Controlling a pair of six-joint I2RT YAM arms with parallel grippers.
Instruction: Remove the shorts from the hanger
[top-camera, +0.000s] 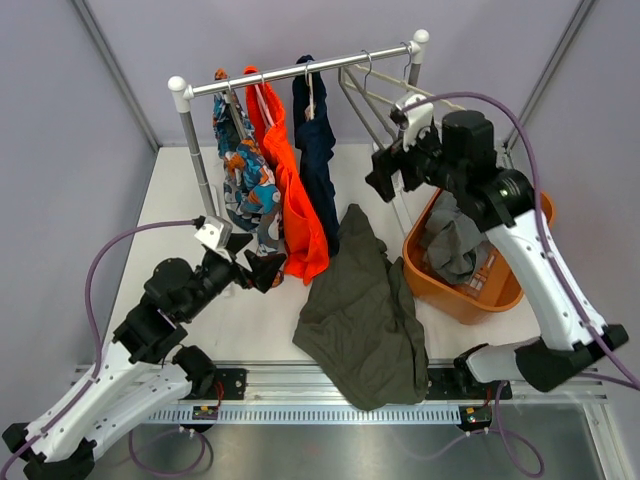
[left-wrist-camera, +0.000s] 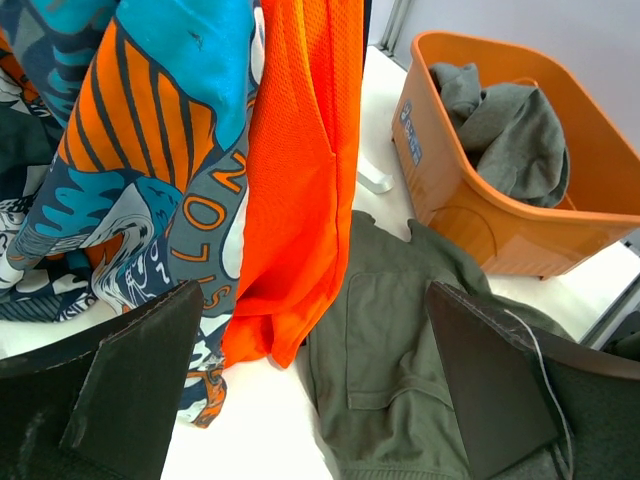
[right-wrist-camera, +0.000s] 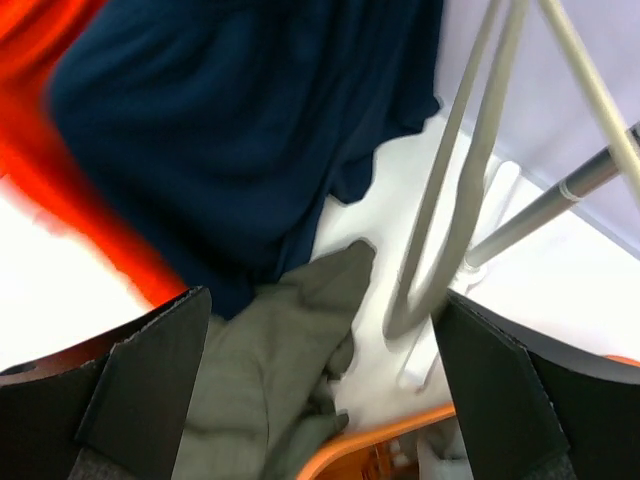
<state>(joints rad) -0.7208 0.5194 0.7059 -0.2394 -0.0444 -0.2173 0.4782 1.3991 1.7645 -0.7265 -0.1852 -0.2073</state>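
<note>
Left arm (top-camera: 110, 385) and right arm (top-camera: 545, 270): white tubular links, black rounded joint housings. Left purple cable (top-camera: 140, 229) loops off the wrist. Right purple cable (top-camera: 497, 98) arcs over the upper joint. Silver-white camera block (top-camera: 213, 234) at left wrist. Left gripper (top-camera: 262, 268) and right gripper (top-camera: 383, 175) black. Fingers (left-wrist-camera: 135, 385) dark, flat, wedge-shaped, matte.

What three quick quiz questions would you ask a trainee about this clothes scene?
1. True or false: the olive-green shorts lie spread on the table, not hanging.
2. Where are the grey shorts? A) under the olive-green shorts, B) in the orange basket, C) folded on the table.
3. Fill in: the left gripper and right gripper both hold nothing; their jaws are ____.

Key: 1 true; 2 B; 3 open.
</note>
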